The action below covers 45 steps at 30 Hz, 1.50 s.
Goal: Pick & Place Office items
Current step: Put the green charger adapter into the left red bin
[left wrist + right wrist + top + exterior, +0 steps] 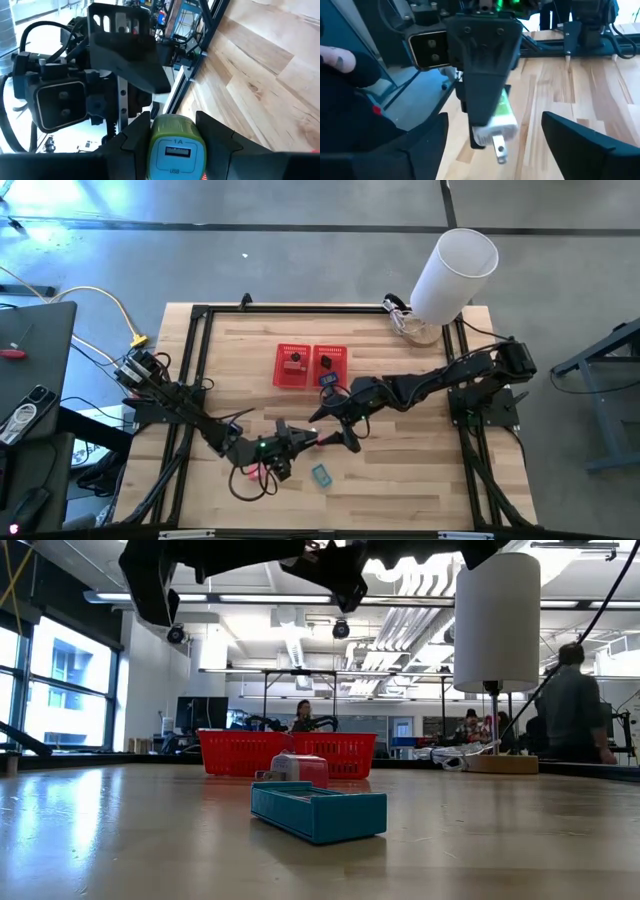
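While clamped in the left end effector (285, 442), a little way out from one long side of the red mesh basket (311, 366) and raised off the table (420, 470), lies lengthwise along those fingers: the green item (175, 145), socket face toward the left wrist, metal prongs pointing away. Straight ahead of the prongs, right end effector (338, 432), fingers spread wide, one to either side of the item's free end, touching nothing. Likely nearer arm for the carry to the basket: the right. Needs, by judgement, a closing across the item's short width, not along its long axis. Farther out from the basket on that same side, flat on the table, untouched: teal item (321, 474).
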### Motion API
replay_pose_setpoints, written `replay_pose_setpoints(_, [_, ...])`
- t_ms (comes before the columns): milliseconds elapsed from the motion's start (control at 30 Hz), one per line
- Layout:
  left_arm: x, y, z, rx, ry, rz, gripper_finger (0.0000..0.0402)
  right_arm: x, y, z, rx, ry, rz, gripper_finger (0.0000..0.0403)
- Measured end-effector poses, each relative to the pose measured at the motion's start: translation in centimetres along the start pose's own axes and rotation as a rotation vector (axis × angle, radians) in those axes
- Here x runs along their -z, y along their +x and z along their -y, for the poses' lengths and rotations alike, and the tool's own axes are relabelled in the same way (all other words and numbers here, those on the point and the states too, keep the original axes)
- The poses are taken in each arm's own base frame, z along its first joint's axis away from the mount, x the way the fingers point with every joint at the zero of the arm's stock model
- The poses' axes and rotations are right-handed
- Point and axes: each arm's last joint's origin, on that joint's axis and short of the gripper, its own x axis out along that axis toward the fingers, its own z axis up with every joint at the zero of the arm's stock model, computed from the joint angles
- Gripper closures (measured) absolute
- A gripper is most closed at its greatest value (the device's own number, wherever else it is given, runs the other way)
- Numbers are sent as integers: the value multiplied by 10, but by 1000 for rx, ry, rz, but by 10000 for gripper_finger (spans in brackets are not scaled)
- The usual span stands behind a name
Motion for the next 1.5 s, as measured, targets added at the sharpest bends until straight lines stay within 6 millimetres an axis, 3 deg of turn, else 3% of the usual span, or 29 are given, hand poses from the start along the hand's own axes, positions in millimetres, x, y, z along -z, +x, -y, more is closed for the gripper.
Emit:
replay_pose_setpoints(400, [9, 14, -13, -58, -28, 42, 279, -3, 0, -2, -28, 4, 29, 89])
replay_pose_setpoints(567, [12, 18, -15, -69, -36, 41, 279, -3, 0, -2, -29, -13, 29, 107])
replay_pose_setpoints(733, [12, 18, -16, -77, -44, 44, 279, -3, 0, -2, -30, -31, 28, 160])
replay_pose_setpoints(967, [11, 18, -15, -62, -47, 71, 279, -2, 0, -2, -54, -23, 18, 281])
replay_pose_setpoints(1133, [11, 18, -13, -40, -62, 85, 273, -1, 0, -2, -56, -23, 8, 285])
replay_pose_setpoints(1500, [10, 16, -13, -35, -296, 77, 241, 0, 0, -1, -26, -52, -3, 285])
